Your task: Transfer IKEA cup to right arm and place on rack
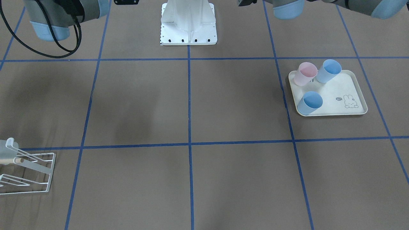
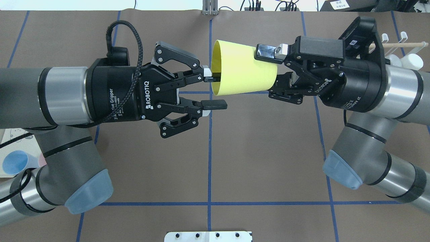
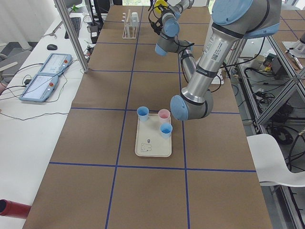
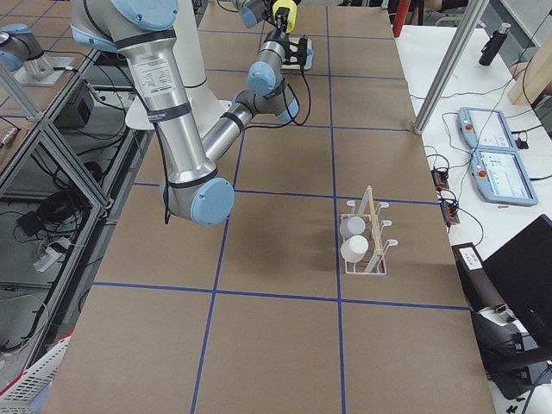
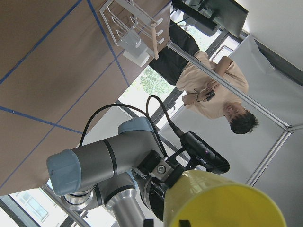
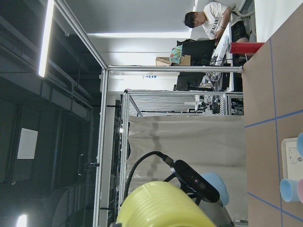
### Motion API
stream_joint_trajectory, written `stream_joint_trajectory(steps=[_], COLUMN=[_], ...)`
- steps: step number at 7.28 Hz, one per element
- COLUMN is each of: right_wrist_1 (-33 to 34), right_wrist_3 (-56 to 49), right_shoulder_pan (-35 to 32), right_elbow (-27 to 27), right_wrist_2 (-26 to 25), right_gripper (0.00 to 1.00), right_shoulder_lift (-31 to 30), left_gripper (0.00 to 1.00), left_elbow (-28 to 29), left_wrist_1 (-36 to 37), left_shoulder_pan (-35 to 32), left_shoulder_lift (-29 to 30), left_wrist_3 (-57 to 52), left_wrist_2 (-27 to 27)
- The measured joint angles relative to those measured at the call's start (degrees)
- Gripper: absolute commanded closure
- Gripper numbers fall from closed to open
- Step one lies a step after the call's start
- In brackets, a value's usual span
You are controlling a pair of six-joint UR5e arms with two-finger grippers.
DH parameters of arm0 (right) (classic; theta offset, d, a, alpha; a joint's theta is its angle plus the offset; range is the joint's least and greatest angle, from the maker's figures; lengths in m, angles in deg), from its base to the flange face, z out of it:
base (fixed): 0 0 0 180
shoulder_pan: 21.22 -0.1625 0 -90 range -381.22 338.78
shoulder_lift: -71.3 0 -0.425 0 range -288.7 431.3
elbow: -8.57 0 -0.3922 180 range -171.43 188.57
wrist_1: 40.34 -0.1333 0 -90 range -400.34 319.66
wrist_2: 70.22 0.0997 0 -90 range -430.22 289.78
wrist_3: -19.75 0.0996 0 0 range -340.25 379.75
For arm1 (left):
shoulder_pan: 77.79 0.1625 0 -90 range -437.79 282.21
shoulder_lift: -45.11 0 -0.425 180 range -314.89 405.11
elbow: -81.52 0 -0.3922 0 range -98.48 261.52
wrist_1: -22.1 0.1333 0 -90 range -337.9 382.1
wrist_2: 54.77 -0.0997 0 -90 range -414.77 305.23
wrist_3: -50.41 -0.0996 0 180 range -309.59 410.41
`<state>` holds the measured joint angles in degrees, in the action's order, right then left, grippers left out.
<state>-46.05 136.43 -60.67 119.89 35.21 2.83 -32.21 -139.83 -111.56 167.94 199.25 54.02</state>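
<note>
Hand-over stage, mid-air: L gripper (image 2: 214, 91) jaws spread, one finger inside the rim of the yellow tapered plastic cup (image 2: 243, 70), not clamping. R gripper (image 2: 273, 67) pinches cup's base end. Next, prob.: L backs straight out w/o snagging rim, then R carries cup to the small white wire-frame rack (image 4: 373, 226) at table's R end.
</note>
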Motion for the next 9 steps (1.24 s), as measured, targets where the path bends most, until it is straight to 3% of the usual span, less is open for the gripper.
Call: stream_joint_trajectory(steps=[3, 5, 7, 9], right_wrist_1=[0.2, 1.0, 5.5, 14.3], right_wrist_3=[-0.2, -3.2, -10.7, -20.2], right_shoulder_pan=[-0.2, -1.7, -4.8, -7.9], right_elbow=[-0.2, -2.1, -3.5, -3.7], right_wrist_2=[-0.3, -0.2, 2.4, 6.4], right_gripper=[0.60, 0.59, 0.59, 0.59], right_shoulder_lift=[-1.1, -3.2, -6.2, -8.2], left_gripper=[0.00, 0.00, 0.00, 0.00], left_elbow=[-0.3, -0.3, -0.2, -0.1], left_wrist_1=[0.8, 2.9, 15.0, 29.5], left_shoulder_pan=[-3.0, -5.3, -13.6, -23.4], left_shoulder_lift=[-5.0, -11.8, -14.9, -15.5], left_wrist_3=[-5.2, -19.2, -33.6, -49.5], left_wrist_2=[0.1, 0.9, 9.8, 19.0])
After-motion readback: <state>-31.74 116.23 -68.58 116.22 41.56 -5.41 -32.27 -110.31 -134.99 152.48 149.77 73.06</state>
